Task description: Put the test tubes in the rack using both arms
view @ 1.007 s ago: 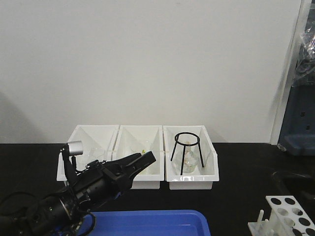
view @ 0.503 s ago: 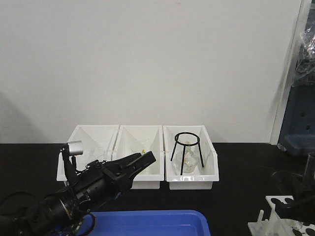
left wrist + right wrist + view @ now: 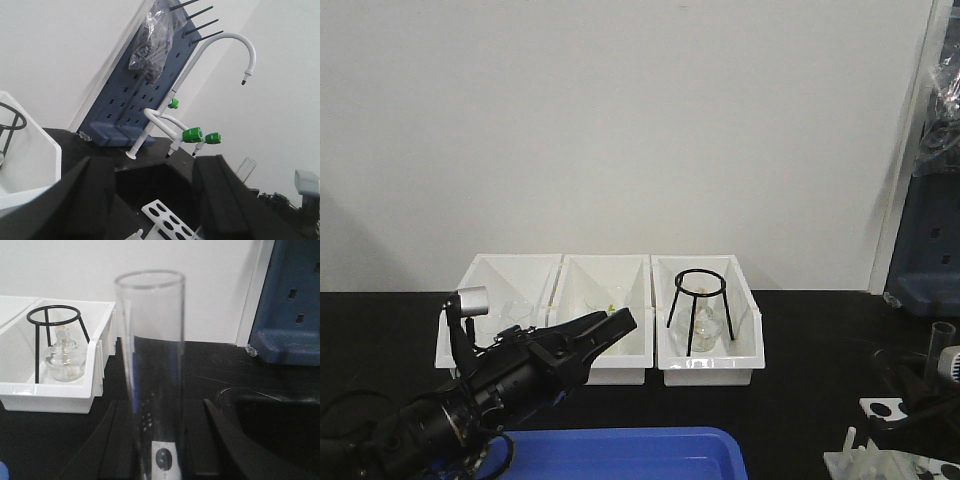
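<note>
My right gripper [image 3: 160,402] is shut on a clear test tube [image 3: 152,350], which stands upright between the fingers and fills the middle of the right wrist view. In the front view the tube [image 3: 942,338] rises at the far right, just above the white rack [image 3: 885,455], which the right arm partly hides. Part of the rack shows through the tube's base [image 3: 165,457]. My left gripper [image 3: 618,323] is open and empty, held above the table in front of the bins. Its wrist view shows the rack [image 3: 167,220] between its fingers [image 3: 85,190] and the tube [image 3: 245,169] beyond.
Three white bins [image 3: 510,275] stand at the back; the right one holds a black tripod stand [image 3: 698,300] and a small glass flask [image 3: 62,360]. A blue tray [image 3: 620,450] lies at the front. A sink [image 3: 165,182], taps [image 3: 192,134] and a blue pegboard [image 3: 930,250] are on the right.
My right arm has come into the front view from the right with the tube and now hangs over the rack, hiding part of it. The left arm has not moved.
</note>
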You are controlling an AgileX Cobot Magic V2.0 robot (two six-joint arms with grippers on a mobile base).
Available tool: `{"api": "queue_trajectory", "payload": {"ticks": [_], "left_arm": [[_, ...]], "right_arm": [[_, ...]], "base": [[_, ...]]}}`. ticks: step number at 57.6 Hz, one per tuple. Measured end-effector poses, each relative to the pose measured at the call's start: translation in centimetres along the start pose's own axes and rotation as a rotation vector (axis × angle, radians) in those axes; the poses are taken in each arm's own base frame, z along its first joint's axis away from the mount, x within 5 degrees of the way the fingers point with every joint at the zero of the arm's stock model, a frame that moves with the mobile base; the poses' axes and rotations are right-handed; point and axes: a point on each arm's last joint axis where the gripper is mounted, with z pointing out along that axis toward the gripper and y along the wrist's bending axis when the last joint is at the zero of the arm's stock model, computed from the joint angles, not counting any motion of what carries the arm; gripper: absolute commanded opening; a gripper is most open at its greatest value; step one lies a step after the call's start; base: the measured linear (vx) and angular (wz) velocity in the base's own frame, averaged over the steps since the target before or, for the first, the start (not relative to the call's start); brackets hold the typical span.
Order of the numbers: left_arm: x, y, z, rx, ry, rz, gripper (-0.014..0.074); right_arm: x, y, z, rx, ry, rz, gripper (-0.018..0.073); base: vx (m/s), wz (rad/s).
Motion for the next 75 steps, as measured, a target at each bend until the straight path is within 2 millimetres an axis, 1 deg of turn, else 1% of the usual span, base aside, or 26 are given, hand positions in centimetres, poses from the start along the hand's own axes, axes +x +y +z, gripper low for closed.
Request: {"api": "queue_trajectory", "payload": {"ticks": [8,15,20,51,58,66,70,75], "left_arm": [[0.0,0.0,0.0,0.000,0.000,0.000,0.0472],[0.0,0.0,0.0,0.000,0.000,0.000,0.0472],[0.0,0.0,0.0,0.000,0.000,0.000,0.0472],[0.0,0.0,0.0,0.000,0.000,0.000,0.0472],[0.0,0.0,0.0,0.000,0.000,0.000,0.0472],[0.0,0.0,0.0,0.000,0.000,0.000,0.0472],[0.0,0.0,0.0,-0.001,0.001,0.000,0.0472],[0.0,0.1,0.0,-0.007,0.004,0.000,0.0472]], "right_arm": [[0.4,0.1,-0.3,0.000,-0.010,0.000,-0.0007],[1.9,0.1,-1.3,0.011,-0.022,0.017,-0.0007],[2.5,0.1,-1.4,0.020,-0.041,0.028,-0.0007],[7.2,0.4,1.1,0.013,0.038,0.038,-0.0006],[7.7,0.5,1.4,0.014,0.033,0.038,0.0006],[7.8,0.4,1.4,0.020,0.027,0.041,0.0071],[7.8,0.4,1.4,0.021,0.027,0.041,0.0130],[7.8,0.4,1.4,0.021,0.026,0.041,0.0230]], "base": [[0.00,0.00],[0.00,0.00],[0.00,0.00],[0.00,0.00],[0.00,0.00],[0.00,0.00],[0.00,0.00],[0.00,0.00]]}}
